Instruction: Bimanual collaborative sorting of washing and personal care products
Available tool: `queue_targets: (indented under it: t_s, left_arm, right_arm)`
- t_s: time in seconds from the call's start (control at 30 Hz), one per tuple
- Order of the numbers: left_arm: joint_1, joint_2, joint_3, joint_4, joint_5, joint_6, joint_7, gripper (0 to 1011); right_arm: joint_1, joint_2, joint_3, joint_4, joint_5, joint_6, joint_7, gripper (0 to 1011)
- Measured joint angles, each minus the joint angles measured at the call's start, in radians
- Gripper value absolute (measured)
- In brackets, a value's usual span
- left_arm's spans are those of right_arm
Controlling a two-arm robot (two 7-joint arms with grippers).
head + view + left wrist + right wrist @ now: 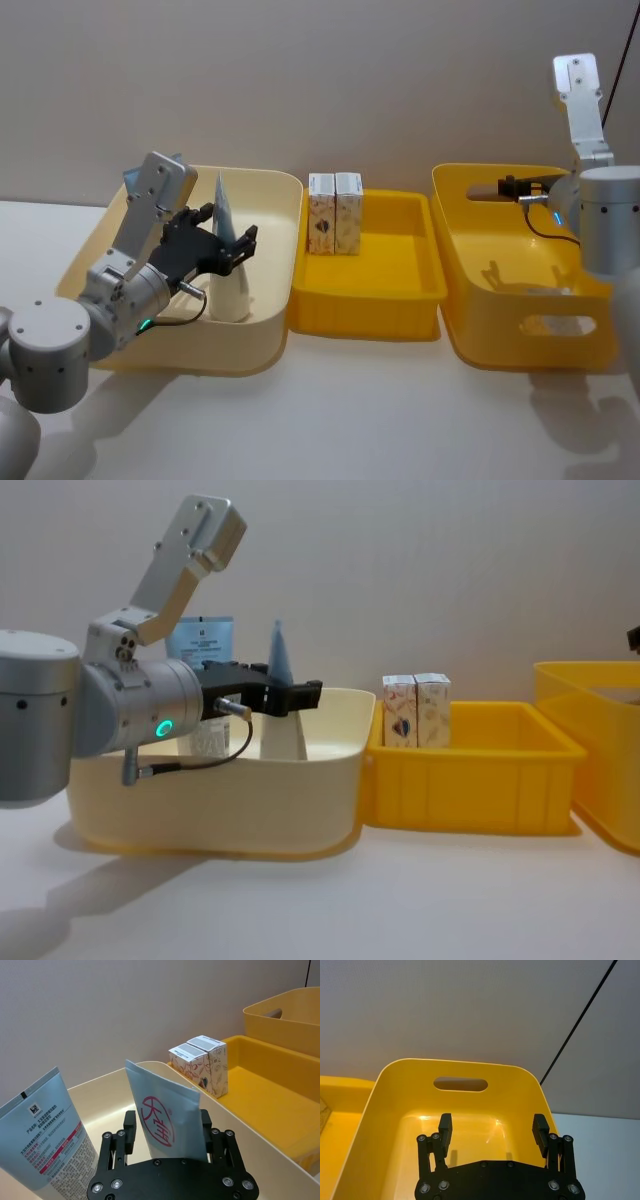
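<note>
Blue tube (167,1120) upright, between left tool's open fingers; right tool (492,1127) apart above yellow bin (460,1067).

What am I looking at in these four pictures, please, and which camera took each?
A two-armed robot sorts toiletries. One picture comes from its head, one from its chest, one from each wrist. The left gripper is closing on a light blue soft squeeze tube standing in the cream plastic bin, beside a second printed tube. Two small white printed cartons stand in the shallow yellow tray. The right gripper hangs open and empty over the deep yellow bin.
</note>
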Motion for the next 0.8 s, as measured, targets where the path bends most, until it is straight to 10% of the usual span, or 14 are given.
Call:
queue_targets:
  t_s: [0.5, 0.8]
  left_arm:
    - [-0.007, -0.002, 0.000, 0.009, 0.003, -0.003, -0.002, 311]
    - [-0.008, -0.003, 0.000, 0.011, 0.004, -0.004, -0.002, 246]
  right_arm:
    - [0.000, 0.000, 0.000, 0.000, 0.000, 0.000, 0.000, 1001]
    - [0.000, 0.000, 0.000, 0.000, 0.000, 0.000, 0.000, 1001]
